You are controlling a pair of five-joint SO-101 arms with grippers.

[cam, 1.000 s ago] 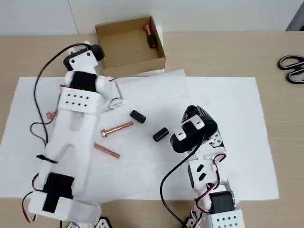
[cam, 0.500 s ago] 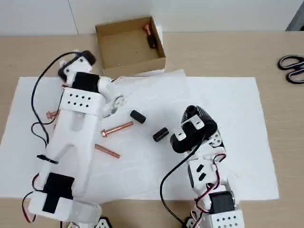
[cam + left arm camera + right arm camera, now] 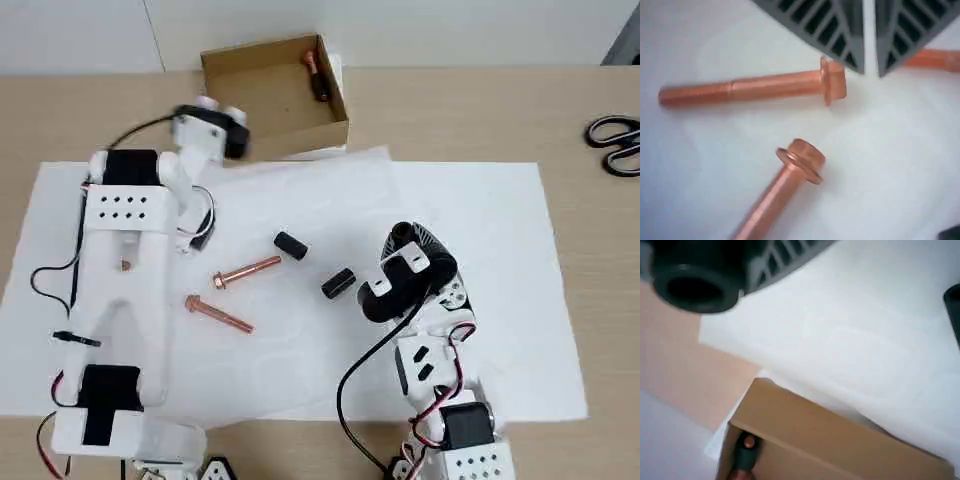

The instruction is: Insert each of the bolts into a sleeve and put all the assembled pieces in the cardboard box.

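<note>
Your left gripper [image 3: 870, 67] hung over the white paper sheet [image 3: 480, 200]. Its grey ribbed jaws were nearly together, with only a slit between them and nothing held. Just beside their tips lay the flanged head of the first long copper bolt [image 3: 747, 87], and the second copper bolt [image 3: 785, 187] lay near it at an angle. In the high view both bolts rested on the paper beside your left arm.

Your right gripper [image 3: 404, 238] was clamped on a black tubular sleeve [image 3: 695, 287], held up off the paper. One loose black sleeve [image 3: 290, 244] and another loose sleeve [image 3: 339, 283] lay on the sheet between the two arms, apart from each other.

The open brown cardboard box [image 3: 260, 105] stood on the wooden table [image 3: 450, 110] at the paper's far edge. One assembled bolt-and-sleeve piece [image 3: 316, 75] lay against its wall.
</note>
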